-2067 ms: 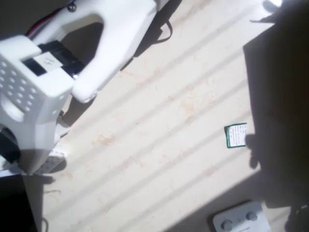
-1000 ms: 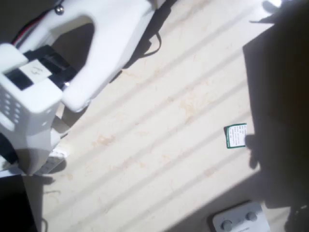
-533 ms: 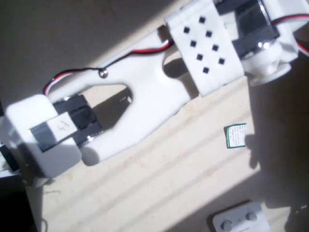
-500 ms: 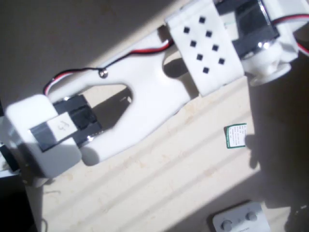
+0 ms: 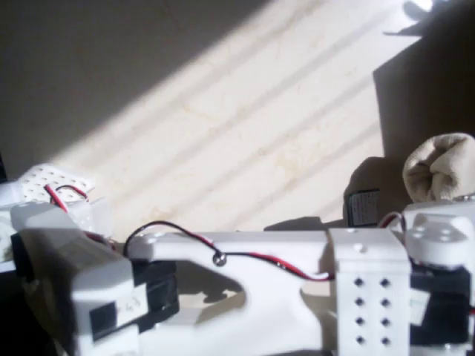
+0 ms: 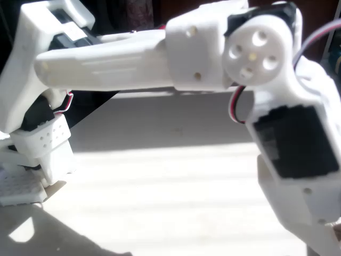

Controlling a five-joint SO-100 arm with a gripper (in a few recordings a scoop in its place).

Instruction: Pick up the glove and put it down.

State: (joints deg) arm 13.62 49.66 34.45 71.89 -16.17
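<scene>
White arm (image 5: 245, 274) lay across the lower frame.
Cream-beige knitted glove (image 5: 439, 166) sat bunched at right edge, overhead view; the gripper's grip couldn't be told.

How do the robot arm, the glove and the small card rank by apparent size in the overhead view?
1. The white arm, by far the largest, though it is nearest the camera.
2. The glove, a cream bundle at the right edge.
3. The small card, lying in shadow, partly hidden.

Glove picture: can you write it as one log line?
glove: bunched at overhead view's right edge | card: in shadow beside it | arm: stretched across table | gripper: unclear
</scene>
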